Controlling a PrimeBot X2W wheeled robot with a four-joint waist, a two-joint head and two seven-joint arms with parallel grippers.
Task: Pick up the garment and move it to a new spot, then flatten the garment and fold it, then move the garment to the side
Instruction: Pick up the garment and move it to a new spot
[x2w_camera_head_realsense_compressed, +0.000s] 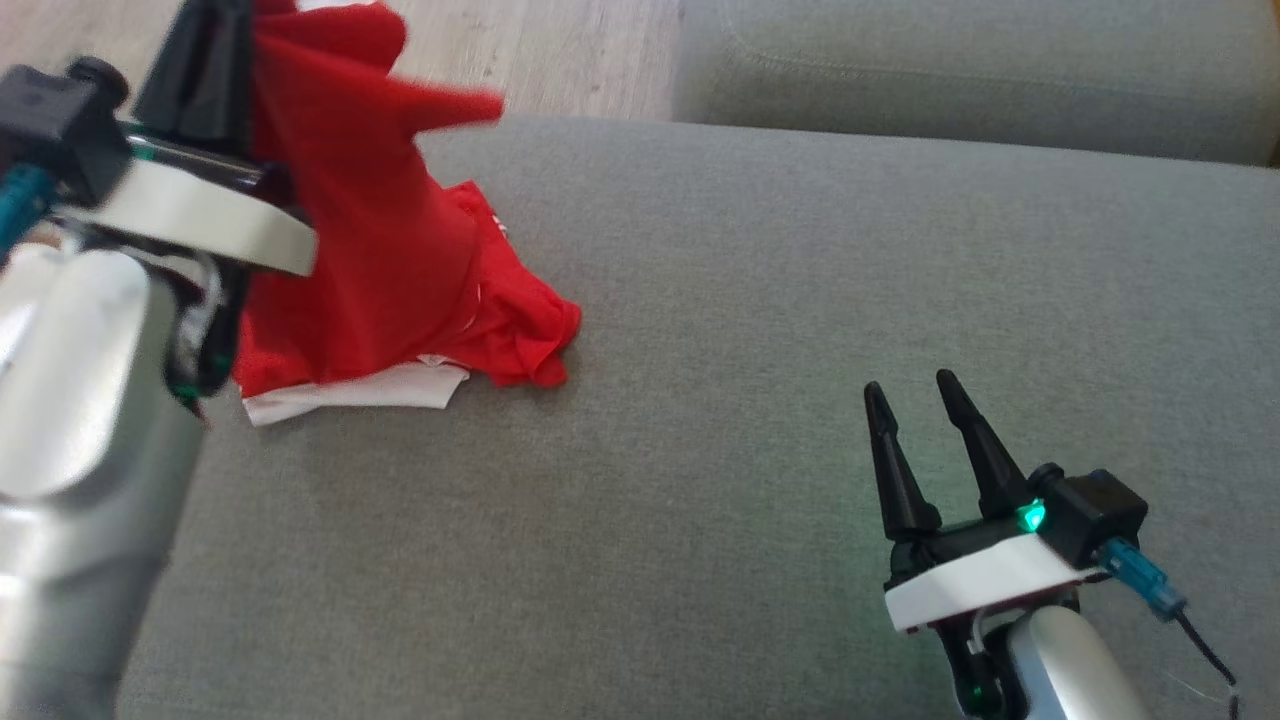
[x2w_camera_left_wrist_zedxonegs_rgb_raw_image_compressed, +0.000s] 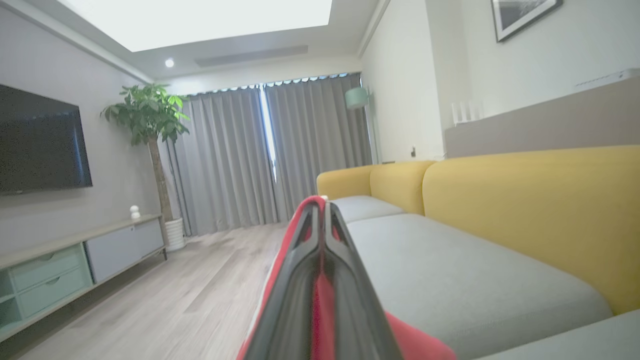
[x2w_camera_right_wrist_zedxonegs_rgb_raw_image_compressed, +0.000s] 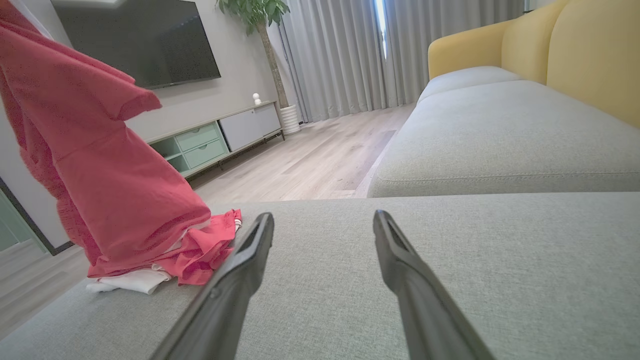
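Left gripper (x2w_camera_head_realsense_compressed: 200, 60) is up high at the far left, long dark fingers pressed together on the red cloth garment (x2w_camera_head_realsense_compressed: 370, 230). Its wrist view confirms it: the tips (x2w_camera_left_wrist_zedxonegs_rgb_raw_image_compressed: 322, 207) meet, with red fabric (x2w_camera_left_wrist_zedxonegs_rgb_raw_image_compressed: 325, 310) squeezed between them and spilling down both sides. The garment hangs as a soft, draped cone, one sleeve sticking out sideways. Its lower end is bunched in crumpled folds on the grey woven seat cushion (x2w_camera_head_realsense_compressed: 750, 350), where a white layer (x2w_camera_head_realsense_compressed: 350, 395) peeks out flat underneath.

The heap sits near the cushion's left corner, close to the edge where the pale wood-plank floor (x2w_camera_head_realsense_compressed: 540, 50) begins. Beyond that far edge a narrow gap separates a second grey cushion (x2w_camera_head_realsense_compressed: 980, 70) with a stitched, rounded rim.

Right gripper (x2w_camera_head_realsense_compressed: 910, 390) is low on the right, well apart from the garment, with its fingers spread and nothing between them. Its own camera shows both prongs splayed (x2w_camera_right_wrist_zedxonegs_rgb_raw_image_compressed: 322, 217) just above the coarse weave.

Between cloth and right gripper lies a broad, flat stretch of bare cushion. A smooth yellow backrest (x2w_camera_left_wrist_zedxonegs_rgb_raw_image_compressed: 525, 210) bounds the seat along one side.
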